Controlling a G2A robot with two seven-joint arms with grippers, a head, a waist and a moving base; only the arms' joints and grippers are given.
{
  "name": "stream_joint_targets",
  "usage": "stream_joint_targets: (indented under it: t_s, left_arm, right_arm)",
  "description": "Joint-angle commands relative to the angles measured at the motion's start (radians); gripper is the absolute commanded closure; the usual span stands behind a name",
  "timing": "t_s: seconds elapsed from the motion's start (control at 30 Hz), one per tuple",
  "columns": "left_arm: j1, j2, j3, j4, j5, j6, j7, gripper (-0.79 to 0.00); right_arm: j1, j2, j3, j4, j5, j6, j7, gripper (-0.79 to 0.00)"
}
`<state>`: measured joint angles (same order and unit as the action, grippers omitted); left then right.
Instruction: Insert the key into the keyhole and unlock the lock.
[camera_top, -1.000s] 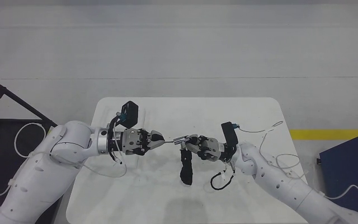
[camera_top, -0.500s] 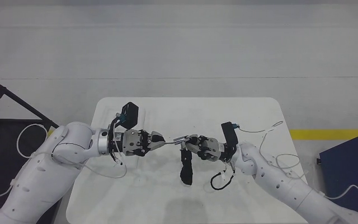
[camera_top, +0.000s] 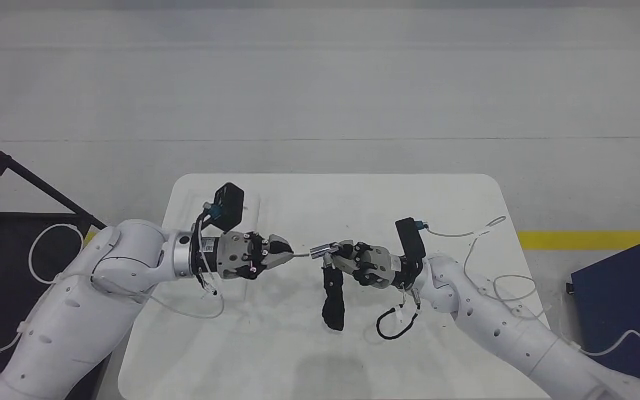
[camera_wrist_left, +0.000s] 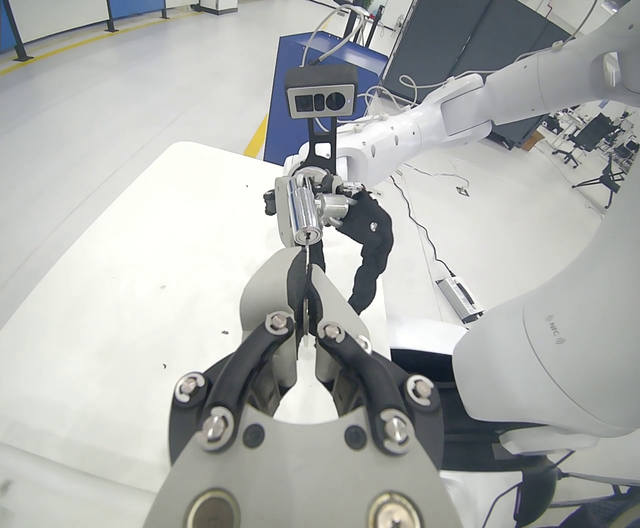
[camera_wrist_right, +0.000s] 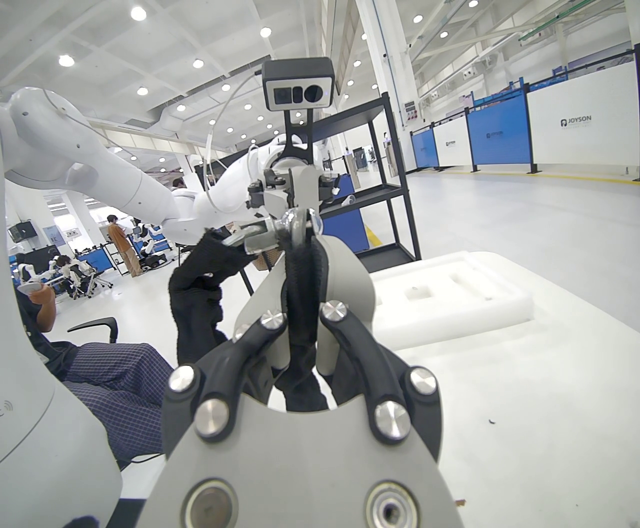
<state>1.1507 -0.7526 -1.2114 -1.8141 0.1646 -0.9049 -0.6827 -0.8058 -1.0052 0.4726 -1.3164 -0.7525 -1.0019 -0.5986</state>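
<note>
left hand (camera_wrist_left: 306, 272) clenched on key (camera_wrist_left: 304, 315), tip at keyhole (camera_wrist_left: 309, 234); right hand (camera_wrist_right: 302, 245) grasping lock (camera_wrist_left: 302, 212); left wrist rolled slightly.

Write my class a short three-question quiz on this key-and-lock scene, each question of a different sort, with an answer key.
1. True or false: the lock lies flat on the table.
2. Multiple choice: the key is pinched by A) the left gripper, B) the right gripper, C) neither.
3. Fill in: the key's tip points at the ______ in the end of the lock.

Key
1. False: the right gripper holds it up off the table, with its black sleeved loop hanging down.
2. A.
3. keyhole.
</note>
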Motion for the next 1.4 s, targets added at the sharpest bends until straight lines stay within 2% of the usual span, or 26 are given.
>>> stream_joint_targets:
  t_s: [0.0,0.63,1.37]
  left_arm:
    - [0.0,-0.001,0.001,0.0,0.001,0.0,0.001,0.0]
    - [-0.014,-0.006,0.016,0.011,-0.003,-0.005,0.01,0.0]
    - [-0.047,-0.025,0.07,0.018,0.007,0.017,0.026,0.0]
  right_arm:
    - [0.0,0.0,0.0,0.0,0.0,0.0,0.0,0.0]
    - [0.0,0.0,0.0,0.0,0.0,0.0,0.0,0.0]
    - [0.0,0.0,0.0,0.0,0.0,0.0,0.0,0.0]
